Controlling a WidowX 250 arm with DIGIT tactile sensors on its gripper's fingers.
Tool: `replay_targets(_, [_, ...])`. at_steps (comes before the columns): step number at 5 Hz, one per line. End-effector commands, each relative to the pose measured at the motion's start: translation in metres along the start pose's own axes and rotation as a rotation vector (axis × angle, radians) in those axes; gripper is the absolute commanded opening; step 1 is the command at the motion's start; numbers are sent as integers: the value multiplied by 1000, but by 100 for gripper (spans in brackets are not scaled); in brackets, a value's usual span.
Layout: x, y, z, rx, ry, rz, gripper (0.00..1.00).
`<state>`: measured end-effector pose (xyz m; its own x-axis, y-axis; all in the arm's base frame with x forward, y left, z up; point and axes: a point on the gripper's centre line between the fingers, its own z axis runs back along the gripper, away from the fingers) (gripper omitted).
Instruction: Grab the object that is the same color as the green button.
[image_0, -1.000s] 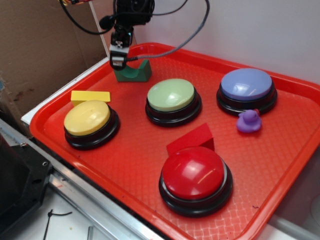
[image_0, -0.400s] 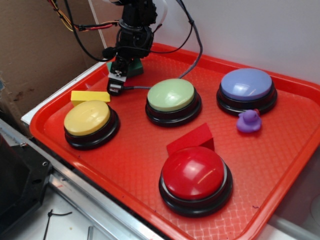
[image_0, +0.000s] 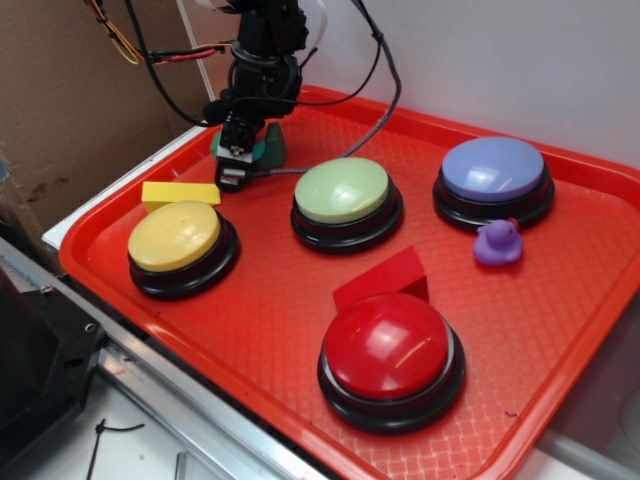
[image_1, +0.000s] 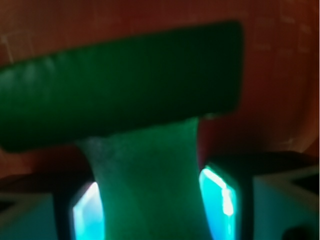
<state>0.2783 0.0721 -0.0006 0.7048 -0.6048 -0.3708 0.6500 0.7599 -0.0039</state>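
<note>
Red tray (image_0: 560, 330) carries 4 buttons; tool (image_0: 238, 150) pinches the dark green notched block (image_0: 268, 146) at the tray's back-left corner, behind the green button (image_0: 342, 190).

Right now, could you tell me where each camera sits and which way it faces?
Exterior: off the red tray, raised, looking down across the buttons; shows the arm and pincer at the far-left corner.
Wrist: on the arm, looking down between the fingers at the tray.
Shared: the dark green block, held between the fingers in the wrist view.
</note>
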Motion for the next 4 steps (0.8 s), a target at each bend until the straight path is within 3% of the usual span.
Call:
replay_targets(1, [-9,-15,33,7,-87,206,0])
replay_targets(3, [-24,-15,47,-16,-135,288,0])
replay_targets(4, [-39,-21,70,-61,-191,363,0])
